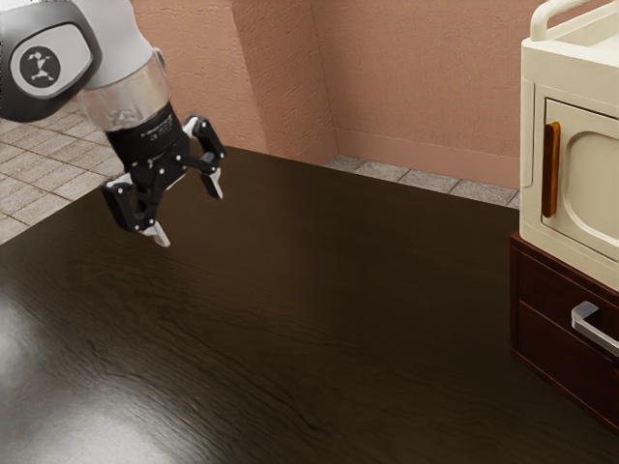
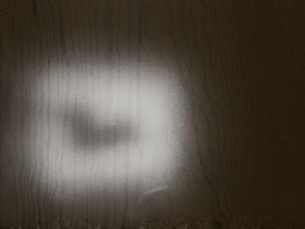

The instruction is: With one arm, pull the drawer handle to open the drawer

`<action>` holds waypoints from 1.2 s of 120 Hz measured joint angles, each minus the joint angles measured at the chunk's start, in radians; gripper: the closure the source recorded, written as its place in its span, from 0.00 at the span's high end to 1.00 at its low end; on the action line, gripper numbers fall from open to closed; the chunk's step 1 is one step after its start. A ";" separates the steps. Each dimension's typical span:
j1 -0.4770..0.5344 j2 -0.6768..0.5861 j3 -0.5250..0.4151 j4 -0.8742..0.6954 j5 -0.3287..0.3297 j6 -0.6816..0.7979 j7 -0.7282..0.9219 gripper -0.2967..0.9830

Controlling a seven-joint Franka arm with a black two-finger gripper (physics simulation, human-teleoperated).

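Note:
My gripper (image 1: 191,218) is over the dark table at the exterior view's left, its two fingers spread wide with nothing between them. Across the table, at the exterior view's right edge, stands a dark red-brown drawer unit (image 1: 542,333). A silver bar handle (image 1: 592,326) sticks out from its front, well away from my gripper. The drawer front looks flush with its frame, though part of the unit is cut off by the view's edge.
A cream cabinet (image 1: 534,97) with an orange-brown door handle (image 1: 550,169) rests on top of the drawer unit. The dark wooden table (image 1: 319,290) reflects a bright light patch, and its grain shows in the wrist view, table surface (image 2: 238,95) below my hand.

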 joint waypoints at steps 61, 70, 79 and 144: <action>-0.497 0.135 0.076 0.048 -0.030 0.040 -0.050 0.77; -0.555 0.178 0.095 0.060 -0.044 0.093 -0.056 0.77; -0.582 0.217 0.088 0.064 -0.063 0.154 -0.058 0.77; -0.531 0.396 0.032 0.165 -0.160 0.396 -0.047 0.77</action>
